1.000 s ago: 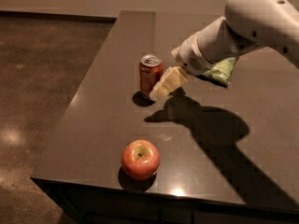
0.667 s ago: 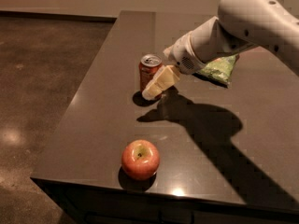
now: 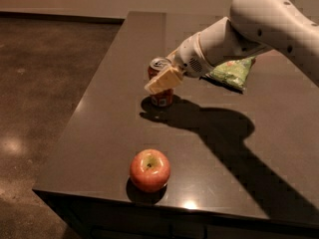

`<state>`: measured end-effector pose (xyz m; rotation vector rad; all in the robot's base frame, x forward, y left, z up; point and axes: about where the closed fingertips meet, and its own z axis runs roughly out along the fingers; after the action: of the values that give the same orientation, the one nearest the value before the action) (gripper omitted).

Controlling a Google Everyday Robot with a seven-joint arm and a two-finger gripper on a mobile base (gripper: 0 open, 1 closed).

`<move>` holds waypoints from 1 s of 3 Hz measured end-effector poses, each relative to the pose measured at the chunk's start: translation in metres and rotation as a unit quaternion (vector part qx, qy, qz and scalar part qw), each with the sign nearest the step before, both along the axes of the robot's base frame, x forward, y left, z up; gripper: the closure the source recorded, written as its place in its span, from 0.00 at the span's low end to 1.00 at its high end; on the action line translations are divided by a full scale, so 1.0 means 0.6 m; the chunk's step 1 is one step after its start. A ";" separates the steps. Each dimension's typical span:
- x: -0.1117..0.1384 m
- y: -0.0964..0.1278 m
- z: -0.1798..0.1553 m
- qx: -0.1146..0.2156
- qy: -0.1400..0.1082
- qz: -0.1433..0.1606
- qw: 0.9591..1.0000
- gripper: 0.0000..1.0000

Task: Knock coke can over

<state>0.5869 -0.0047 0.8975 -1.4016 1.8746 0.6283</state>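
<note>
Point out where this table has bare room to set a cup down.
Bare table: the left strip between coke can and apple, the front right beside the apple, and the far end behind the can. Crowded: mid-table, where the tool overlaps the can, with the green chip bag behind the arm.

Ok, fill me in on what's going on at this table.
The robot's arm reaches in from the right, and its hand is at the upper part of the can, overlapping its front. The can stands upright on the dark table, not yet knocked over. An apple sits apart near the front edge, and a green chip bag lies behind the arm.
</note>
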 end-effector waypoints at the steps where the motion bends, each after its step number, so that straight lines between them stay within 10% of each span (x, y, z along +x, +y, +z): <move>1: -0.002 0.005 0.011 0.010 0.002 0.009 1.000 0.64; 3: 0.008 -0.045 0.046 -0.078 0.012 0.005 0.997 1.00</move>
<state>0.5915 -0.0314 0.9252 -1.5081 1.9731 0.5143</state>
